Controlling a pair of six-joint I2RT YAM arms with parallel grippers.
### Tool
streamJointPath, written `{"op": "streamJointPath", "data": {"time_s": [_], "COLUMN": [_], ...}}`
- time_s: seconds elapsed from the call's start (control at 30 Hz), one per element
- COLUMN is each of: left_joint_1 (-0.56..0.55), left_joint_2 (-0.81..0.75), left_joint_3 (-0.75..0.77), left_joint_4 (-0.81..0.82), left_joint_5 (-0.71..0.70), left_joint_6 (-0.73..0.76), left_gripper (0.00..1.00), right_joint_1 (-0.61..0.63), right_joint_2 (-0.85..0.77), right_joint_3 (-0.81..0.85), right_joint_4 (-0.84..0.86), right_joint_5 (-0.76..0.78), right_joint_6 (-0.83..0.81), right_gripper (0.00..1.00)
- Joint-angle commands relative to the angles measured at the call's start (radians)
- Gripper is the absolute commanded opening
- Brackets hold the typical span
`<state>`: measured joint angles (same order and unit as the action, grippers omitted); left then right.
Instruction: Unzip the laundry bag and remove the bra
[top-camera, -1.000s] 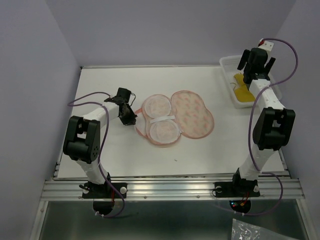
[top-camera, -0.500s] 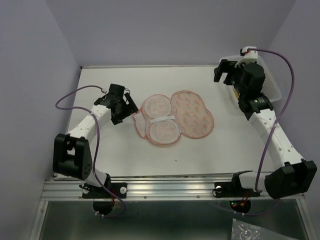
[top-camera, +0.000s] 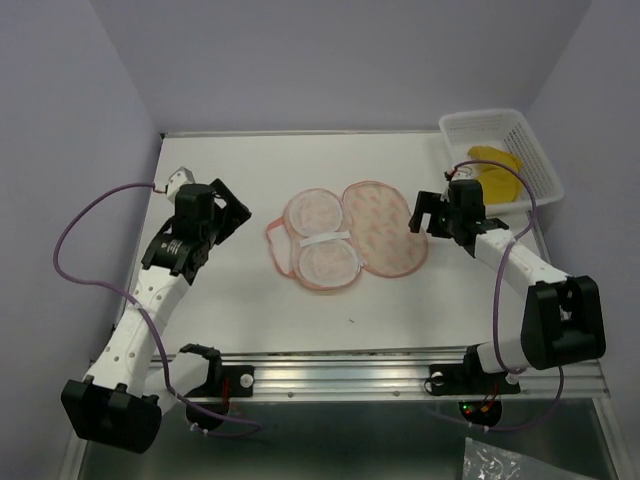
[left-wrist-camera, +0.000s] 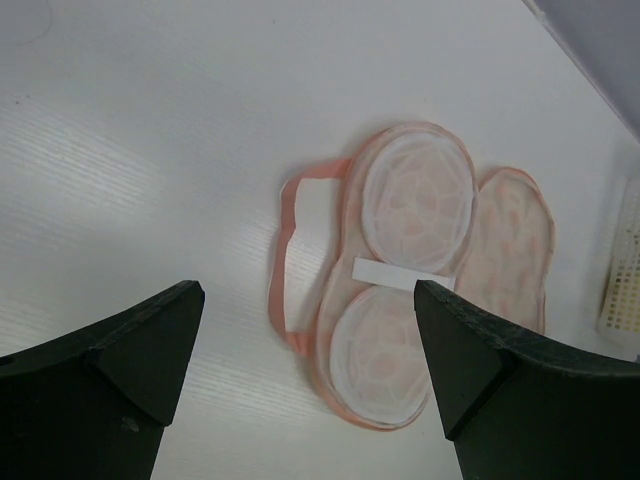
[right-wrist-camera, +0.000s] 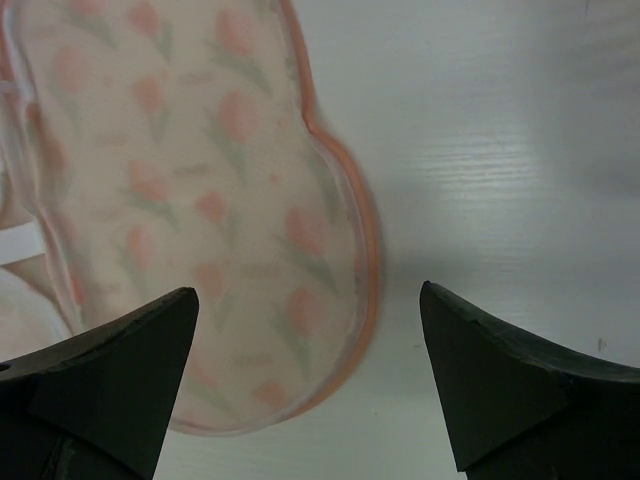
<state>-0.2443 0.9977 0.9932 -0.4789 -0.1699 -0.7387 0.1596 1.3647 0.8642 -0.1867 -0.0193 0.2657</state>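
Wrapping up: your left gripper (top-camera: 232, 205) just released the bag (top-camera: 385, 235) and backed off left; right gripper (top-camera: 418, 213) came off the basket (top-camera: 485, 115). Both gape empty. Bra (top-camera: 495, 158) sits in the far-right basket, bag lies opened at centre.

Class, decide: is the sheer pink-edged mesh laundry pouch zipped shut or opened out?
Opened out: the sheer pink-edged mesh pouch lies spread flat in two peanut-shaped halves, side by side.
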Motion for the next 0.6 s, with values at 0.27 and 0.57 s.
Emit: {"op": "streamJointPath", "data": {"time_s": [0.27,0.57], "left_joint_1": [0.008,0.014], "left_joint_2": [-0.027,0.015], "left_joint_3": [-0.059,-0.036], "left_joint_4": [-0.015,-0.001], "left_joint_5": [-0.042,-0.026], "left_joint_6": [-0.014,0.002], "left_gripper": [0.99,0.99], "right_joint_1": [0.008,0.008], "right_joint_2": [0.24,0.275], "right_joint_3": [0.042,0.013], "right_joint_4": [0.026,0.064], "right_joint_5": [0.153,0.141], "right_joint_6": [0.058,0.061], "right_gripper": [0.61,0.23]}}
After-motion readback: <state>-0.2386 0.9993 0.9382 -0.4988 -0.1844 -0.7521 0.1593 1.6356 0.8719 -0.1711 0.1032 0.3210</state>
